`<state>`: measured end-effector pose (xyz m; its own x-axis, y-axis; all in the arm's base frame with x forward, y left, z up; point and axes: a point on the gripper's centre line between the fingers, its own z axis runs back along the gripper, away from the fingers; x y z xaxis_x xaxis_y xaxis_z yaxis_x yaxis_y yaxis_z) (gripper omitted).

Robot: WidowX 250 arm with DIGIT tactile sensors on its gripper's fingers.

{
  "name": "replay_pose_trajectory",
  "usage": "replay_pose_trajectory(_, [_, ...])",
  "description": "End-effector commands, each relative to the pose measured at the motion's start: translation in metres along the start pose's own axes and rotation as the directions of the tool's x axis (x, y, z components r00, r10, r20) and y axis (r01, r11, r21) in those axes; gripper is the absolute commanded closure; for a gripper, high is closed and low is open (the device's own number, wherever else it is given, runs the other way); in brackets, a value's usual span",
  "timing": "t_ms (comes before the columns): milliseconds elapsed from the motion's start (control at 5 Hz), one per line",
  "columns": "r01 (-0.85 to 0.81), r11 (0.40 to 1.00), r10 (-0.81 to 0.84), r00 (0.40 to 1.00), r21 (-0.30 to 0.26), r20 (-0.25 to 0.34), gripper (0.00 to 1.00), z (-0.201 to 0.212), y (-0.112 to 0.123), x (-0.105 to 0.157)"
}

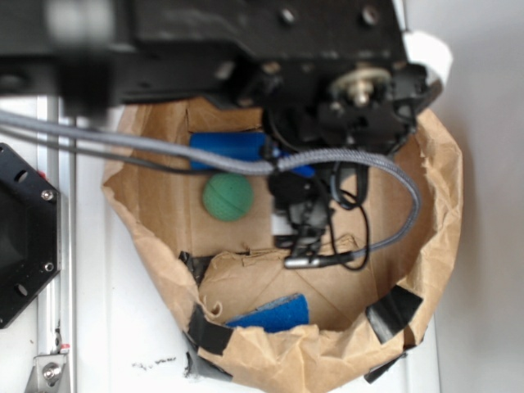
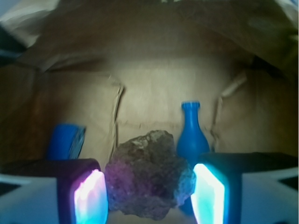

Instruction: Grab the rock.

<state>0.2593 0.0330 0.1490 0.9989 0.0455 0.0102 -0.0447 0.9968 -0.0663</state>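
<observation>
Wrist view pretty much tells the whole story: the rock (image 2: pixel 150 175) sits right between the jaws of the gripper (image 2: pixel 149 191), lifted off the floor of the paper bag (image 2: pixel 154 88). The glowing pads (image 2: pixel 91 198) flank it on both sides, so the jaws look clamped around it. That rock looks hard, rough and lumpy, probably fairly dense for its size. It won't squash, and the gritty faces should give decent friction, but the uneven shape could make it twist or pop out, so squeezing across the wide middle seems the safest bet. Behind it stand a blue bottle (image 2: pixel 190 133) and a blue block (image 2: pixel 65 140).

Exterior view shows the arm (image 1: pixel 327 106) reaching into the bag, plus a green ball (image 1: pixel 228 196) the wrist cam misses. The rock is hidden there.
</observation>
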Motion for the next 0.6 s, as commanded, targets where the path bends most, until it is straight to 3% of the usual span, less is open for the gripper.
replay_pose_trajectory(0, [0.021, 0.998, -0.027, 0.993, 0.052, 0.115, 1.0, 0.042, -0.0162, -0.0042])
replay_pose_trajectory(200, [0.029, 0.999, -0.033, 0.994, 0.033, 0.107, 1.0, 0.0371, -0.0162, -0.0019])
replay_pose_trajectory(400, [0.017, 0.999, -0.022, 0.993, 0.049, 0.119, 1.0, 0.0342, -0.0158, 0.0])
